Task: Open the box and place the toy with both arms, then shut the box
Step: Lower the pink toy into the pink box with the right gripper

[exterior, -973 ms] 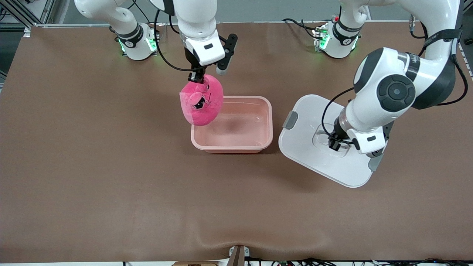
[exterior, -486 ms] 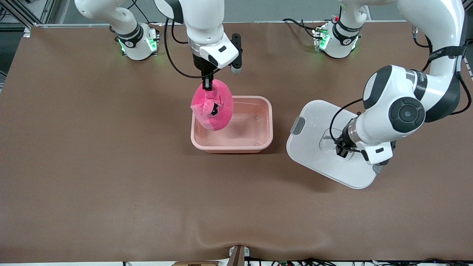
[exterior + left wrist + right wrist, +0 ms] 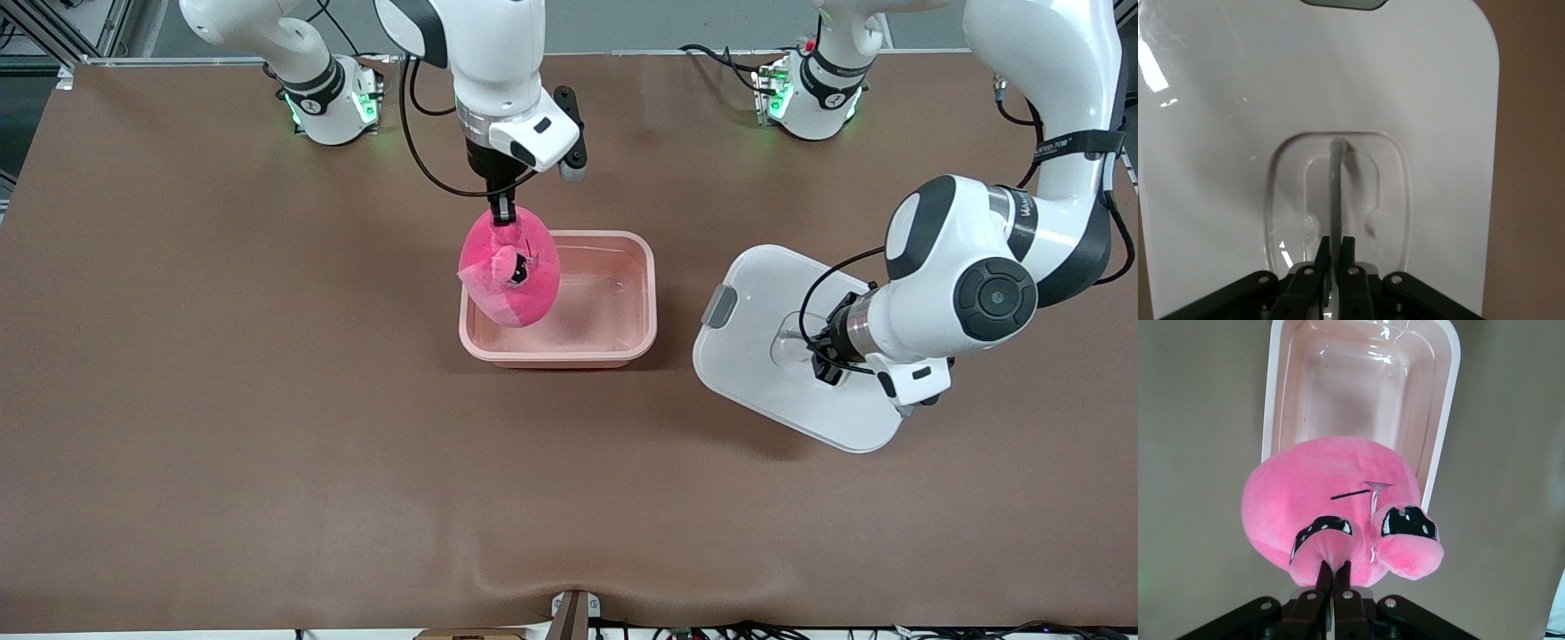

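Observation:
The pale pink box (image 3: 636, 331) stands open in the middle of the table, lid off; it also shows in the right wrist view (image 3: 1358, 387). My right gripper (image 3: 503, 212) is shut on the top of the bright pink toy (image 3: 510, 278) and holds it over the box's end toward the right arm. In the right wrist view the gripper (image 3: 1333, 568) pinches the toy (image 3: 1331, 500). My left gripper (image 3: 820, 366) is shut on the clear handle (image 3: 1336, 193) of the white lid (image 3: 782, 293), held tilted over the table beside the box. The left wrist view shows the gripper (image 3: 1334, 241) and the lid (image 3: 1238, 100).
A grey clip (image 3: 719, 306) sits on the lid's edge facing the box. Both arm bases (image 3: 324, 98) stand along the table's edge farthest from the front camera. Bare brown table (image 3: 356, 462) lies nearer the front camera.
My right gripper has carried the toy toward the left arm's end and lower, to above the box's end. My left gripper has shifted the lid slightly away from the box.

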Controlling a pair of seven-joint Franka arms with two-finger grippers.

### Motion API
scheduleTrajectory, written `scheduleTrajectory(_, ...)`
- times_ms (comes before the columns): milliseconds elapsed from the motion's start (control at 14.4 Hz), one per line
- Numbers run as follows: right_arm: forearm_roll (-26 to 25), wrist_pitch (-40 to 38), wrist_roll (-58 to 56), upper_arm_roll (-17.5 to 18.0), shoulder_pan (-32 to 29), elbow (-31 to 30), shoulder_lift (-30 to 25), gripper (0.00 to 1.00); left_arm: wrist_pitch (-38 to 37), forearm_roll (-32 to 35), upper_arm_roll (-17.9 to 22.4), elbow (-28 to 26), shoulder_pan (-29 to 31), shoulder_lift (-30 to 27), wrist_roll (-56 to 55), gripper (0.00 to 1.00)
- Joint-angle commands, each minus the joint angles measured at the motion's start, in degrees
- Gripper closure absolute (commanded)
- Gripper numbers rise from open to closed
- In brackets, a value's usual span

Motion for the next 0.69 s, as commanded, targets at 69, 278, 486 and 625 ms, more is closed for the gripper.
scheduleTrajectory(69,-2.52,1.78,-0.75,-0.38,-0.54,0.59,2.25,1.0,0.32,-1.39,-0.28,0.8,0.18,0.55,0.99,1.0)
scheduleTrajectory(278,-3.14,2.23,-0.75,-0.38,-0.45,0.59,2.69,1.0,0.58,-1.3,-0.28,0.8,-0.52,0.99,0.99,1.0)
scheduleTrajectory(486,-3.75,2.49,-0.84,-0.38,-0.45,0.59,2.69,1.0,0.5,-1.3,-0.36,0.8,-0.78,1.08,0.81,1.0)
scheduleTrajectory(625,-4.1,3.98,-0.93,-0.38,-0.45,-0.02,2.69,1.0,0.59,-1.3,-0.71,0.72,-0.87,1.08,0.81,1.0)
